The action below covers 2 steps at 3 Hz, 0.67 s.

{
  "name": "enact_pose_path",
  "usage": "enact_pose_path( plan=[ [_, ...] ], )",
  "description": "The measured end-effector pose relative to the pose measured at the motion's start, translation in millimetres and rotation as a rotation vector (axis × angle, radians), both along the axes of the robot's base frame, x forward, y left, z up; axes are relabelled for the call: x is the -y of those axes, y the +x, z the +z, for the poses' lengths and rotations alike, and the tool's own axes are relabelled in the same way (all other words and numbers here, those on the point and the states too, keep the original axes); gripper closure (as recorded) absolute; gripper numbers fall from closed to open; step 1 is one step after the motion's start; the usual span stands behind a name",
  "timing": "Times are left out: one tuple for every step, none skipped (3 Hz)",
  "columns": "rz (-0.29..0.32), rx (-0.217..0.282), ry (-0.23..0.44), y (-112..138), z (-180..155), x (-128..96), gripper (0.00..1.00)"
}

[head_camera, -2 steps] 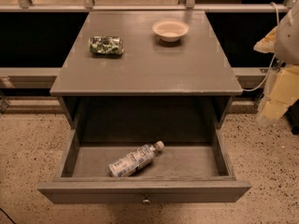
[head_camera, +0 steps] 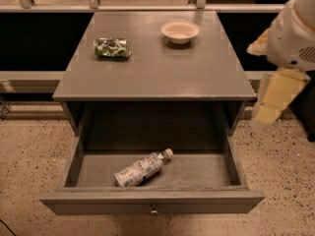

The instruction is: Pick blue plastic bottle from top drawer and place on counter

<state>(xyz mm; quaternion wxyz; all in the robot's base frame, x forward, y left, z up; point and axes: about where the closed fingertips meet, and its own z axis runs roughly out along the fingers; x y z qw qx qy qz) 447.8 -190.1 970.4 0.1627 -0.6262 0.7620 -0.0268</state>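
Observation:
The blue plastic bottle point(head_camera: 142, 168) lies on its side in the open top drawer point(head_camera: 152, 200), white cap pointing to the back right. The drawer is pulled out, with its small round knob point(head_camera: 154, 211) at the front panel's middle. The grey counter point(head_camera: 162, 68) spans above it. My gripper point(head_camera: 270, 107) hangs at the right edge of the view, beyond the counter's right front corner and above the floor. It is well apart from the bottle and holds nothing that I can see.
A green-and-white shiny can point(head_camera: 112, 47) lies on the counter's left side. A shallow white bowl point(head_camera: 180, 31) stands at the counter's back right. Speckled floor surrounds the cabinet. A rail and dark gaps run behind it.
The arm with the gripper has moved a little to the left, closer to the counter's right side. The bottle, drawer, can and bowl have not moved.

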Motion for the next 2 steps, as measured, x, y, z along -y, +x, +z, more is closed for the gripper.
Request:
enact_pose_path(
  plan=[
    [0.13, -0.009, -0.008, 22, -15, -70, 0.0],
    [0.298, 0.001, -0.045, 35, -24, -152, 0.0]
  ],
)
